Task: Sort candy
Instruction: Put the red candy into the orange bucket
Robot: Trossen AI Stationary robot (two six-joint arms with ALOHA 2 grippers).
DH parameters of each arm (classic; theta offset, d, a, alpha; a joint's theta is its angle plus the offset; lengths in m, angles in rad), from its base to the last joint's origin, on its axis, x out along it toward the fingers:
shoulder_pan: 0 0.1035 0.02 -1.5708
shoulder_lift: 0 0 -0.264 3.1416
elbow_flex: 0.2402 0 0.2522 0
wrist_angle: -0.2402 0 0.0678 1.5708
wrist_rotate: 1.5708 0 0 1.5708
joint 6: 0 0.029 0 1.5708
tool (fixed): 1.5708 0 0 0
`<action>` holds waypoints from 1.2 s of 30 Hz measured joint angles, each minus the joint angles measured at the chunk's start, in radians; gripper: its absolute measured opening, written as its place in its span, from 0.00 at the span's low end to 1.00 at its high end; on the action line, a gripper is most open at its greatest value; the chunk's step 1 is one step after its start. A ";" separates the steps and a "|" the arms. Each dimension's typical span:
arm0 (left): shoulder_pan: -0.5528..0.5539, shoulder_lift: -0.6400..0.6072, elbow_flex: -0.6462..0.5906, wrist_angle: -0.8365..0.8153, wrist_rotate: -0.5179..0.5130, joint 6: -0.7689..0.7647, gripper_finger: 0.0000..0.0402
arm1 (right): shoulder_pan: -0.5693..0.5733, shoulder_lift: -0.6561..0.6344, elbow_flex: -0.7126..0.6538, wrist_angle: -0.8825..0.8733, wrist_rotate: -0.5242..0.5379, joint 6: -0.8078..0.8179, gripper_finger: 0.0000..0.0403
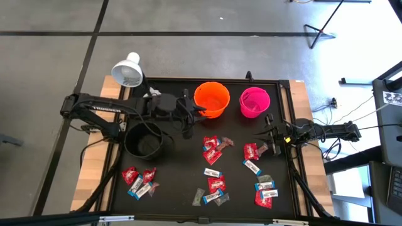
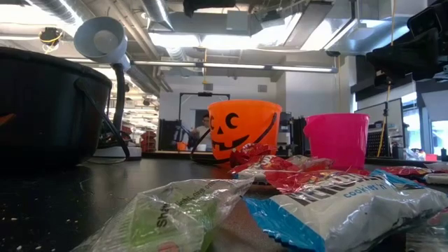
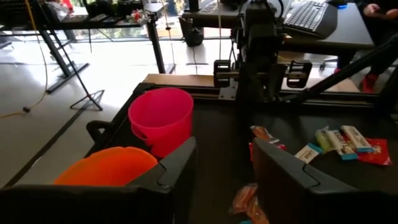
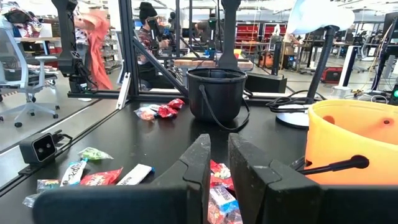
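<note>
step: between picks | left tool (image 1: 196,113) open, empty, beside orange bucket (image 1: 211,99) | right tool (image 1: 269,135) nearly closed, empty | next: I reach for candy (image 1: 212,150)

Left wrist view. The left gripper (image 3: 224,171) shows two dark fingers (image 3: 177,165) parted, with nothing between them. Just beyond the fingers stands an orange bucket (image 3: 106,171), and next to it, farther off, a pink bucket (image 3: 160,118), both upright on the black table (image 3: 221,134). Wrapped candy (image 3: 342,142) lies scattered on the table, some red, some blue-and-white, one green. The other arm (image 3: 258,56) rises at the table's far edge. Bare floor (image 3: 56,118) lies beyond the buckets.
</note>
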 joint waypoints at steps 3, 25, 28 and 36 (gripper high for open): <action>-0.017 0.000 0.000 -0.009 -0.008 0.000 0.36 | 0.000 0.000 0.000 0.000 0.000 0.000 0.14; -0.092 0.038 0.098 -0.225 -0.101 -0.040 0.36 | 0.000 0.000 0.000 0.000 0.000 0.000 0.14; -0.092 0.066 0.107 -0.235 -0.100 -0.040 0.36 | 0.000 0.000 0.000 0.000 0.000 0.000 0.14; -0.070 0.112 0.106 -0.217 -0.067 -0.046 0.36 | 0.000 0.000 0.000 0.002 -0.001 0.000 0.14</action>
